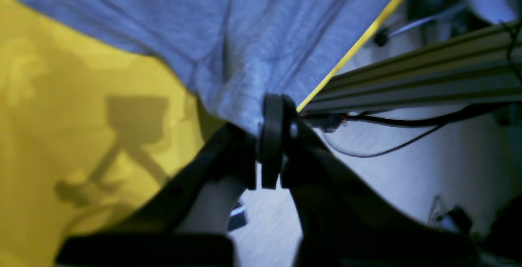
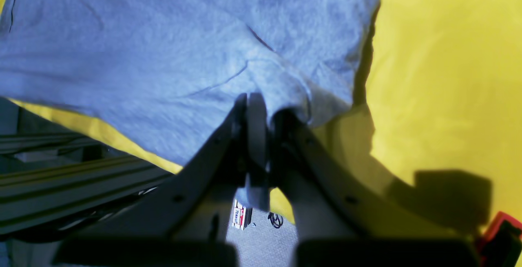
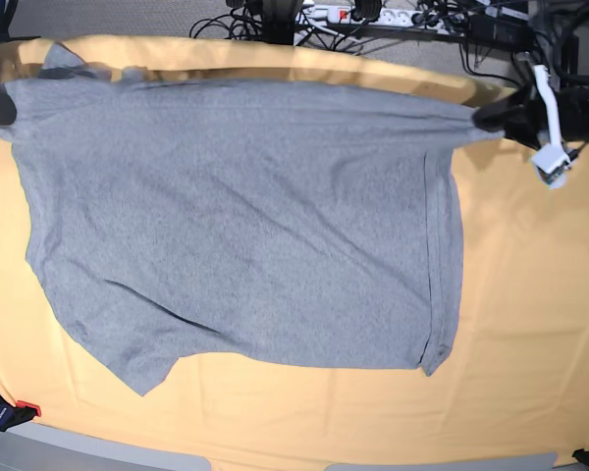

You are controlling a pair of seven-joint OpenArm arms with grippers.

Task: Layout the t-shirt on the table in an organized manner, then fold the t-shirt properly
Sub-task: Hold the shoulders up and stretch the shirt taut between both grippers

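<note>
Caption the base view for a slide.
Both grippers pinch the far edge of the grey t-shirt, stretching it plain side up over the table.

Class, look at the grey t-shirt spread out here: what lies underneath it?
The t-shirt lies on the table, whose yellow-orange cloth shows all round it. The cloth directly beneath is covered, so anything there is hidden, as is the shirt's underside.

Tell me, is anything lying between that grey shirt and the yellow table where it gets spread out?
Nothing visible. The t-shirt lies straight on the table, plain side up, with each hand, left and right, shut on a corner at one table edge.
</note>
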